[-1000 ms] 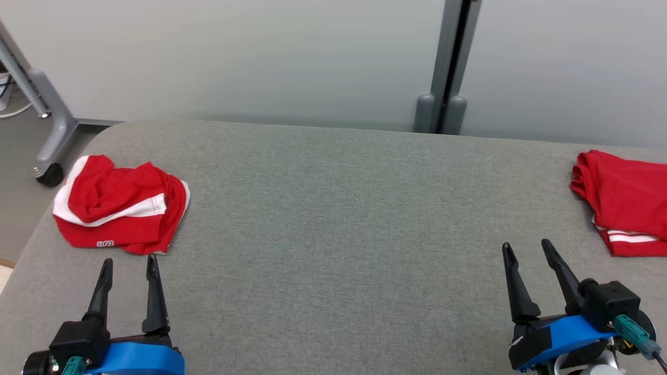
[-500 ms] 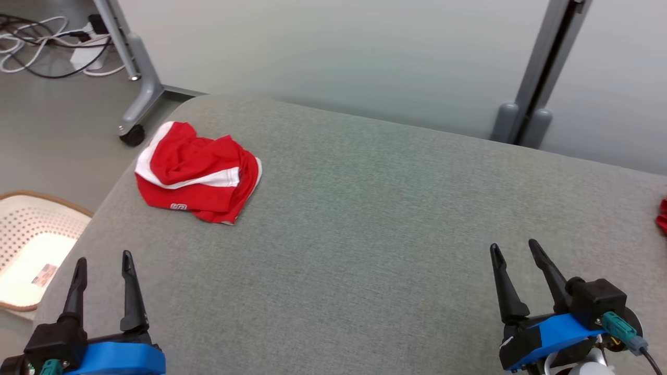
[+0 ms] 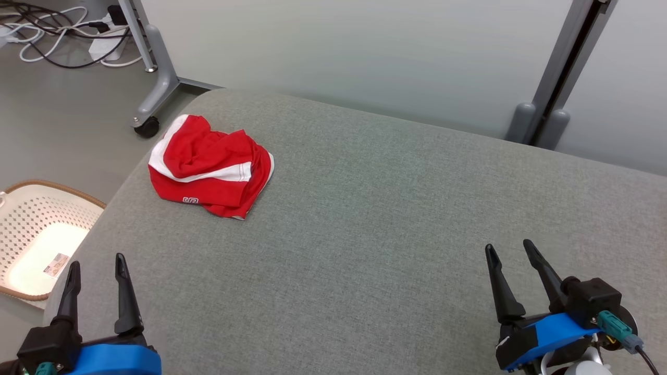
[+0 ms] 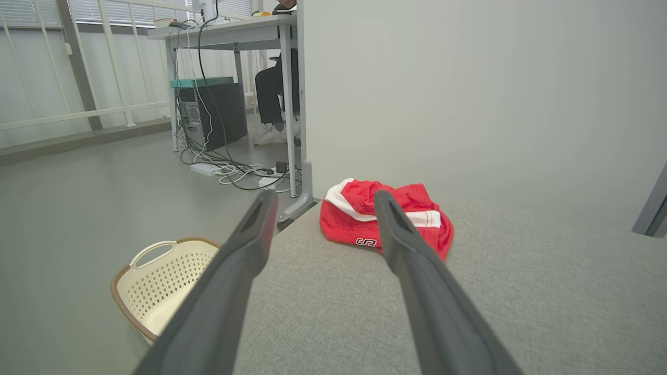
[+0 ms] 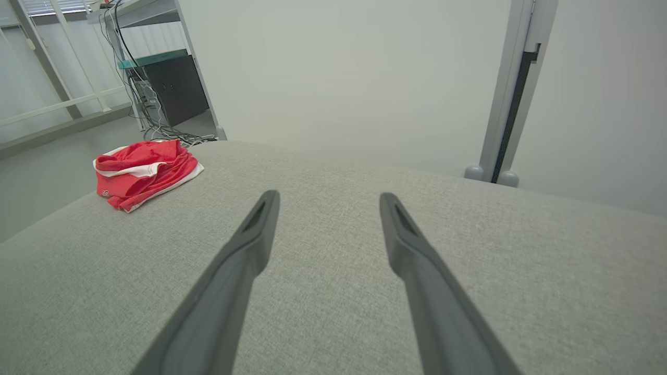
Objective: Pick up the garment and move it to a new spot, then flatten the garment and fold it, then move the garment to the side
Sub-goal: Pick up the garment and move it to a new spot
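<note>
Basket (image 3: 31, 229) comes first: a pale one with little holes and a brown rim stands on the floor at the far left, just beside the table's edge. A small sticker (image 3: 56, 264) lies inside it, too small to read. White and black cables (image 3: 52, 31) lie on the floor further back, near a grey leg with a black wheel (image 3: 146, 126). The left gripper (image 3: 97, 260) hangs at the near left corner of the table, its two dark fingers wide apart with nothing between them. Ahead of it and a bit to the right, the garment (image 3: 208, 172) lies in a crumpled heap near the far left corner of the grey table (image 3: 365, 234). It is red with white bands. A small white logo (image 3: 190, 200) sits by its near edge, with squared, curly shapes that I cannot read as letters. The right gripper (image 3: 508, 245) is over the near right side, well apart from the garment, with its fingers spread wide and holding nothing. Behind it, a grey post (image 3: 568, 67) stands against the pale wall.
</note>
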Controlling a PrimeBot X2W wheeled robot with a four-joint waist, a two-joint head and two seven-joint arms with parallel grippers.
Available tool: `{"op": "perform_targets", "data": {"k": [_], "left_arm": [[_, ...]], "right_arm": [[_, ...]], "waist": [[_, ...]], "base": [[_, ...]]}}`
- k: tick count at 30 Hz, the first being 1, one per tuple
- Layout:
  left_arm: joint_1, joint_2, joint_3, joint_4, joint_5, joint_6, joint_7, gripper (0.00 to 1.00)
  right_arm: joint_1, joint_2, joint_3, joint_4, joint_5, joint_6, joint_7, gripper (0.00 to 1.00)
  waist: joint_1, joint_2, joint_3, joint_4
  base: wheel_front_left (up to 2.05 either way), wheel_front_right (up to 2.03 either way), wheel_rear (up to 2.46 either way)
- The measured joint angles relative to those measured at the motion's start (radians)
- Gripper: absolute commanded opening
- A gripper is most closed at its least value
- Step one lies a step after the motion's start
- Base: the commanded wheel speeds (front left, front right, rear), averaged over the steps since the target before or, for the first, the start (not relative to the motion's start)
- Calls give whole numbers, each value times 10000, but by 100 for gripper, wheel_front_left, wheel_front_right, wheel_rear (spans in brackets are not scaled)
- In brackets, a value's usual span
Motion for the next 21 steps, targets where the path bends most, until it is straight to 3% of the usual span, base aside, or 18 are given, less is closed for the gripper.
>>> {"op": "perform_targets", "data": {"k": [8,21], "left_arm": [[-736,301,138,92,-130,-10,2,100],[-3718,1791,915,1450,-828,-205,15,100]], "right_arm": [[-173,0,-105,-140,-228,0,63,100],[-818,4,-522,-1555,-1198,2,696,100]], "waist": [[0,0,283,-428],[0,0,2085,-1778]], "base": [[0,0,0],[0,0,0]]}}
